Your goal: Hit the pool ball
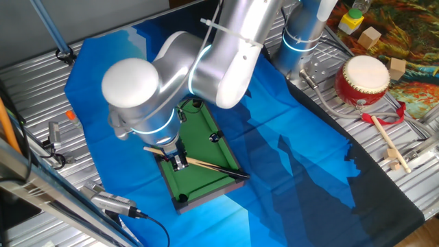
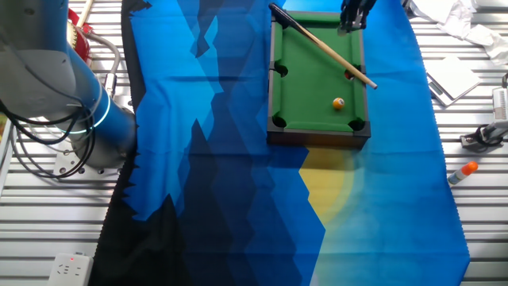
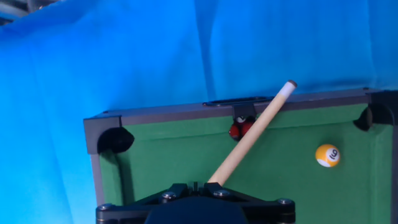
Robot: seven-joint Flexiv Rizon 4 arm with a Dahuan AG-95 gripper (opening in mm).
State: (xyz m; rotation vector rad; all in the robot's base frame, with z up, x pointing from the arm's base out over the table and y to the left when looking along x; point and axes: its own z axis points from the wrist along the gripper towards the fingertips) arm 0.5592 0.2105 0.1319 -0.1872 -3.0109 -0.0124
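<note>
My jaws are above the stiff, light cue stick (image 3: 249, 134); the pool ball (image 3: 327, 155), at three o'clock of its tip, should roll easily when struck.

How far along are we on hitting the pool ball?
Done: the gripper is shut above the cue stick, which lies over the mini pool table. In hand: getting hold of the cue; in the hand view the cue's tip points past a red ball at the side pocket, not at the pool ball. Left: swing the tip toward that ball and strike it.
</note>
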